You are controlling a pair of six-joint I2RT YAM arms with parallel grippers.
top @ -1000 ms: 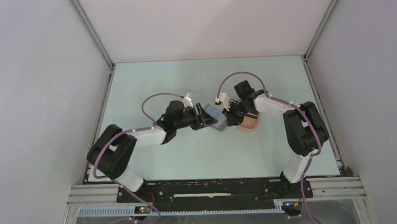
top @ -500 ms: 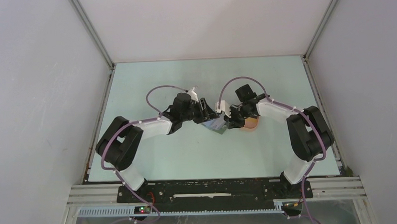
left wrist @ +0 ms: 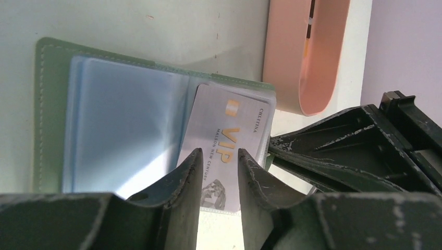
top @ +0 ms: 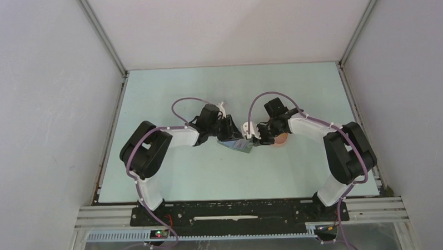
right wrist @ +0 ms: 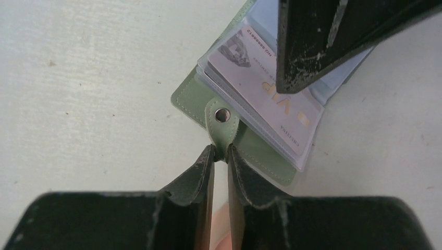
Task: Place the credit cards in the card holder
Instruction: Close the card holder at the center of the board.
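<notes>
The card holder [top: 239,145] lies open near the middle of the worktop [top: 210,175], its green cover flat and its clear sleeves [left wrist: 125,120] facing up. The pink tray [top: 279,138] sits just beside it, toward the right edge of the worktop.

A silver card [left wrist: 229,135] with gold "VIP" lettering lies on the half of the holder nearer the tray, in among the sleeves. How far it sits inside a pocket cannot be made out.

The left hand [left wrist: 219,177] comes in from the left edge's side, with its tips over the near end of the card. Its jaws stand a little apart and the face of the card shows through the gap. The card is wider than that gap, so nothing is clamped between them. Whether the tips press on the card cannot be told.

The right hand [right wrist: 220,166] reaches in from the tray side, nearly meeting the left hand over the holder. Its jaws are clenched on the green snap tab [right wrist: 223,122] at the edge of the card holder. The metal stud shows just beyond the fingertips [right wrist: 204,169].
</notes>
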